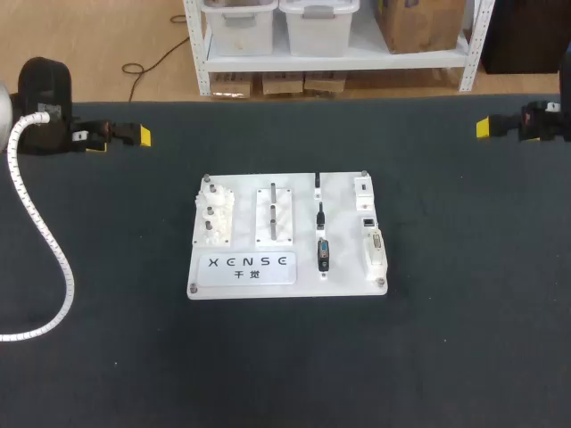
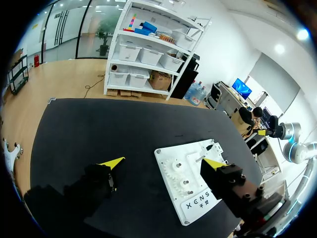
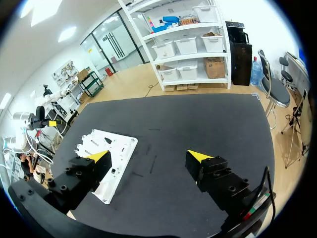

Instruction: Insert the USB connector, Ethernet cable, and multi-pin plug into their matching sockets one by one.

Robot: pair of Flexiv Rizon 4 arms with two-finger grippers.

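left gripper (image 2: pixel 163 162) and right gripper (image 3: pixel 149 155) hang released, fingers spread, holding nothing, over opposite far corners of the black table (image 1: pixel 464 357). white socket board (image 1: pixel 343 227) lies mid-table. usb connector (image 1: pixel 318 183), ethernet cable (image 1: pixel 320 214) and multi-pin plug (image 1: pixel 323 254) rest in a column on it, just beside their sockets (image 1: pixel 368 220).
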